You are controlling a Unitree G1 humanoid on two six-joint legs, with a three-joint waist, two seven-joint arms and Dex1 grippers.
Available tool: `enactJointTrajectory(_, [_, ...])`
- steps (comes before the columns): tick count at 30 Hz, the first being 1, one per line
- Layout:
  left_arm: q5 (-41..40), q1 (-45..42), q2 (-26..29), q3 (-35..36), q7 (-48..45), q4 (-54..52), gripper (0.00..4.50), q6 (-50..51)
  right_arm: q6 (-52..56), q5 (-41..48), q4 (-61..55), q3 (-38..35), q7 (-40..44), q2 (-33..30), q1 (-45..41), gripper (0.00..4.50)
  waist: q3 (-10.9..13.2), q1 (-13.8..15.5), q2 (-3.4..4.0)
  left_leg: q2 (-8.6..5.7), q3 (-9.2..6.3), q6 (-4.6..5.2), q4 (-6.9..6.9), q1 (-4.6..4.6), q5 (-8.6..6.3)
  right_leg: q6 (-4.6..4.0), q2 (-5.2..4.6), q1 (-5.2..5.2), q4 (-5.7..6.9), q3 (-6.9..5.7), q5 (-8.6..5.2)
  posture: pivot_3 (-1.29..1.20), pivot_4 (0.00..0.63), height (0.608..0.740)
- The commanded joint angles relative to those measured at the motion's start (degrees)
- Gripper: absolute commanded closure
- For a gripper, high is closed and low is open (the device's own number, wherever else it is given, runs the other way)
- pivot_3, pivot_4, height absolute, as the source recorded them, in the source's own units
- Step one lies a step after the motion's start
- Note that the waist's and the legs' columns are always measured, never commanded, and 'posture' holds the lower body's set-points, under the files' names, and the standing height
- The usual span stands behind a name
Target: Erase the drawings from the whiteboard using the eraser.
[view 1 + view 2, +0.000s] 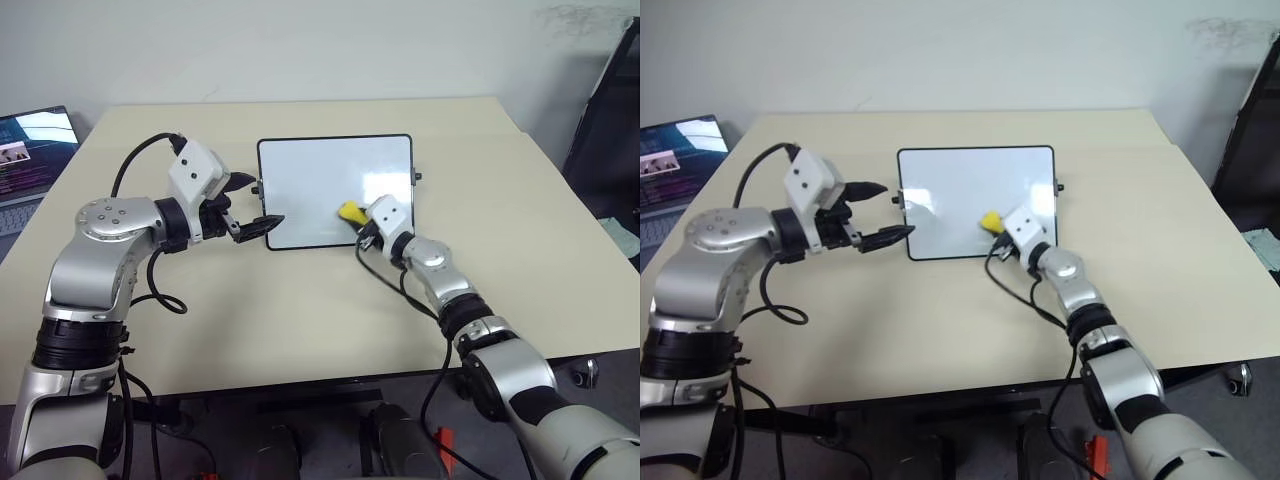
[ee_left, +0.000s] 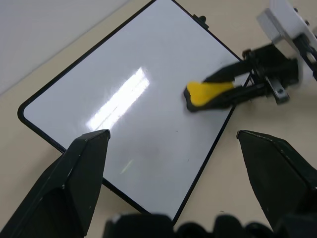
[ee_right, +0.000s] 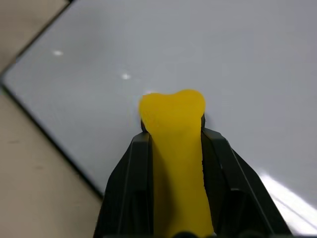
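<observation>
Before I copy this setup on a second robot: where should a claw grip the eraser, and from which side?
Grip the eraser across its narrow yellow body, one finger on each long side, leaving the black face free on the whiteboard. Come in low from the board's near right corner, as the right claw does: the block is slim between its fingers and sticks out beyond them.

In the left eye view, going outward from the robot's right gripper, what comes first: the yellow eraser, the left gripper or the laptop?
1. Eraser: clamped in the right gripper, over the whiteboard.
2. Left gripper: open, at the board's left edge.
3. Laptop: at the far left table edge.
</observation>
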Motion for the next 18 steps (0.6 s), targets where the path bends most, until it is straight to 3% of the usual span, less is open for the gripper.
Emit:
enactJointTrajectory(1, [0.1, -0.9, 0.6, 1.1, 0.1, -0.8, 0.0, -0.7, 1.6, -0.4, -1.9, 0.3, 1.0, -0.8, 0.3, 3.53, 0.0, 0.3, 0.0, 0.0, 0.0, 0.0, 0.0, 0.0, 0.0, 0.0, 0.0, 0.0, -0.01, 0.0, 0.0, 0.0, 0.15, 0.74])
enactJointTrajectory(12, [0.2, -1.1, 0.3, 0.8, 0.1, -0.6, 0.0, -0.8, 2.7, -1.2, 7.5, -5.9, -21.9, -6.5, -8.8, 3.53, 0.0, 1.1, -0.01, -0.02, -0.05, 0.0, 0.06, -0.08, 0.01, -0.33, 0.0, 0.0, -0.03, -0.01, -0.18, 0.0, 0.15, 0.74])
enactJointTrajectory(18, [0.2, -0.8, 0.4, 1.0, 0.1, -0.7, 0.0, -0.9, 1.6, -1.5, 9.6, -5.9, -23.0, -7.3, -9.2, 3.53, 0.0, 1.3, -0.01, -0.02, -0.05, 0.0, 0.0, -0.11, 0.0, -0.28, 0.0, -0.01, -0.12, -0.01, -0.16, 0.0, 0.15, 0.74])
